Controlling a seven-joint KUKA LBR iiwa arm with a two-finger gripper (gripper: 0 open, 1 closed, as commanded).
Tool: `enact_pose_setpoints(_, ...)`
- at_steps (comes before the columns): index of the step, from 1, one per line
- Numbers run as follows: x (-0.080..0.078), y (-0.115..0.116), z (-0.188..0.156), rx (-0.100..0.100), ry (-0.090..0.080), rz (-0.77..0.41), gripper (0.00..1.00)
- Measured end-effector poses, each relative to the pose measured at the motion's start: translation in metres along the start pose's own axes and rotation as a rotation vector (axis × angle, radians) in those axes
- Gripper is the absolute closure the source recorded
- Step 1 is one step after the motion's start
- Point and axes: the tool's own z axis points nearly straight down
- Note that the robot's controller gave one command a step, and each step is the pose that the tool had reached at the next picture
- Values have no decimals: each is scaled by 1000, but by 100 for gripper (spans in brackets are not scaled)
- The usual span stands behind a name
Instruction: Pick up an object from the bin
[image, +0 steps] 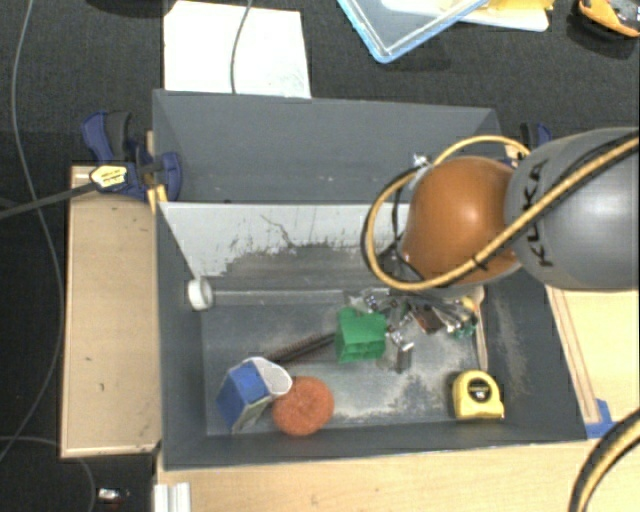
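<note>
My gripper hangs low over the middle-right of the bin floor, under the orange dome on the wrist. A green block lies right against the gripper's left side; I cannot tell whether it is gripped. A thin dark stick lies on the floor, running left from the block. A yellow tape measure rests to the lower right of the gripper, apart from it.
A blue and white cup lies tipped at the bin's front left, touching an orange ball. A small white cylinder sits by the left wall. The arm and its cables cover the bin's right back part.
</note>
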Motion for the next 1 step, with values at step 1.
enact_pose_setpoints(1,-24,-8,-76,-1,1,-70,100)
